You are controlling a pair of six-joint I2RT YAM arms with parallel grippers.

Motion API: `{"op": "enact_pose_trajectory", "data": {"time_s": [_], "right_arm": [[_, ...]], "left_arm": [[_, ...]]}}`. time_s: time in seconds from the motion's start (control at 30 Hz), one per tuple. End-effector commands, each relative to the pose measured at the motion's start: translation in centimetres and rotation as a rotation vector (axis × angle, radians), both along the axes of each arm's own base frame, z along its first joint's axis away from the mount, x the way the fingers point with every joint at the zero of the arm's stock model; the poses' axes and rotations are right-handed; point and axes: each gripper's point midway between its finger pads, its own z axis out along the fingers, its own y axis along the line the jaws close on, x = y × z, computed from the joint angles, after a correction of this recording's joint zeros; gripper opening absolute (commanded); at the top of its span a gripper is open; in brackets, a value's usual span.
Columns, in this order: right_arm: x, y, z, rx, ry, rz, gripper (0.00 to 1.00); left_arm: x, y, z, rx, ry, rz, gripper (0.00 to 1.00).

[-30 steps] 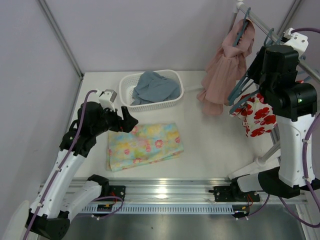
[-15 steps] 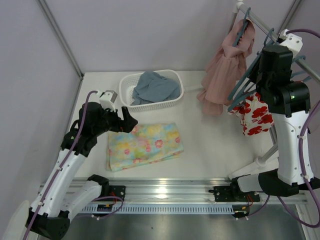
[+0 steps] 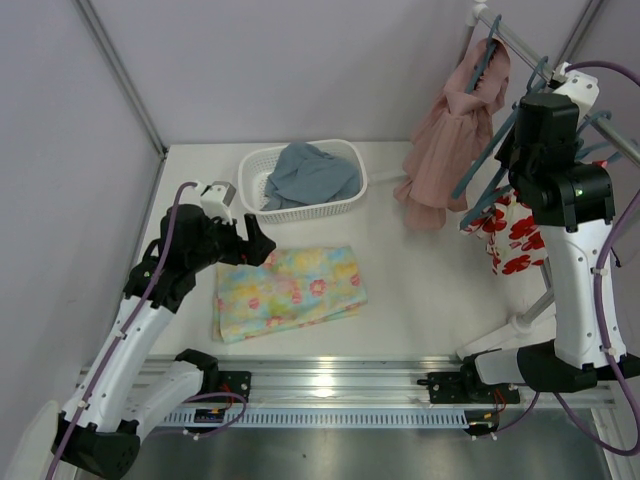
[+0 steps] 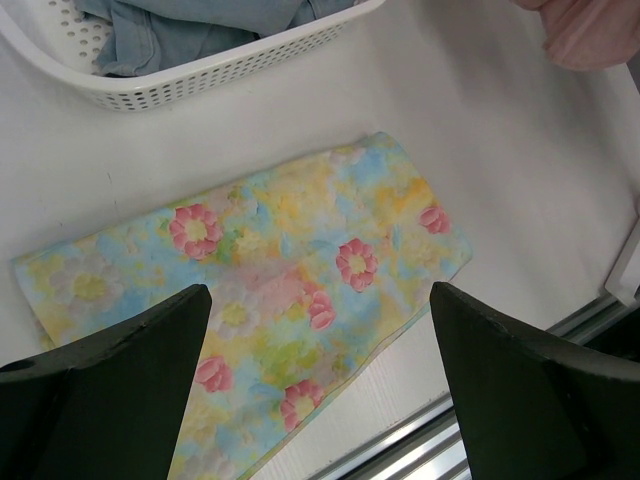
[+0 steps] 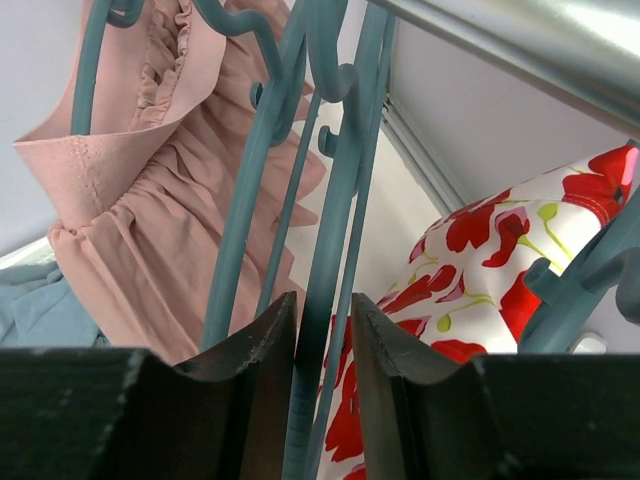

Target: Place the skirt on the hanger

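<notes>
Top: seeing the skirt (image 3: 290,290) lying flat on the table (image 3: 420,290), just beside the basket (image 3: 310,212), well apart from the rail (image 3: 515,42).

Left wrist: holding the left gripper (image 4: 318,300) spread wide above soft, flowered cloth, touching nothing.

Right wrist: pinching the right gripper (image 5: 322,330) onto the hanger (image 5: 343,200), a slim, smooth plastic bar. Probably worth lifting its hook clear of the rail before pulling away, avoiding snagging neighbouring hangers (image 5: 250,180).

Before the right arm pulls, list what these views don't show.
- Top view: the right gripper is hidden behind its own wrist.
- Right wrist view: the top of the hanger is cut off by the upper edge, so I cannot tell if it is hooked on the rail.
- Left wrist view: the near left corner of the skirt is cut off by the lower edge.
</notes>
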Motion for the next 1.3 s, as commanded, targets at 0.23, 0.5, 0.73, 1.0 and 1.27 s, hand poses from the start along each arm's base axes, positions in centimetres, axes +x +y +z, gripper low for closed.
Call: {"op": "enact_pose_trajectory", "data": {"time_s": [0.23, 0.5, 0.73, 1.0, 1.27], "right_arm": [[-0.3, -0.8, 2.2, -0.021, -0.069, -0.023, 0.12], [-1.1, -0.6, 4.8, 0.004, -0.144, -0.001, 0.00], [-2.0, -0.3, 6.2, 0.056, -0.191, 0.015, 0.00], [-3.4, 0.6, 5.6, 0.120, -0.186, 0.028, 0.00], [-4.8, 2.5, 4.1, 0.171, -0.181, 0.043, 0.00]], "left_arm": [[0.5, -0.1, -0.3, 0.018, -0.014, -0.007, 0.97], [0.5, -0.2, -0.5, 0.018, -0.010, -0.013, 0.97], [0.5, -0.2, -0.5, 0.019, -0.011, -0.017, 0.97], [0.2, -0.3, -0.8, 0.014, -0.006, -0.024, 0.97], [-0.3, -0.2, -1.3, 0.004, 0.009, -0.022, 0.97]]}}
